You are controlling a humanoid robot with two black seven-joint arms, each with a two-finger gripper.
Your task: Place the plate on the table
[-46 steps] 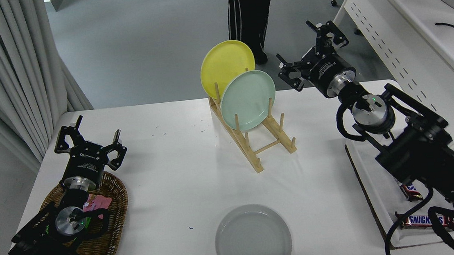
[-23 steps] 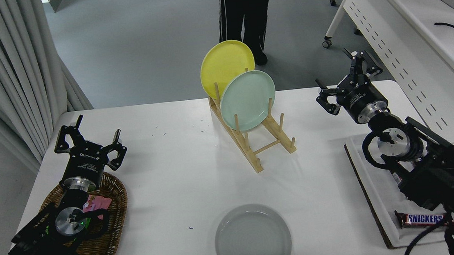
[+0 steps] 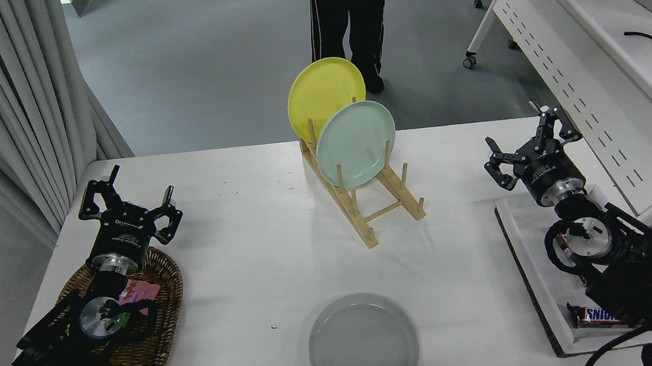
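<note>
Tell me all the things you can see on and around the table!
plate: one, pale grey, lying flat at the near edge of the table
yellow plate: one, upright at the back of the rack
mint-green plate: one, upright in front of it
wooden rack: one, table's far middle
wicker basket: one, brown, left
white tray: one, right, with a candy bar
person's legs: black trousers, beyond the table
left pincer: black, open, over the basket
right pincer: black, open, at the right
</note>
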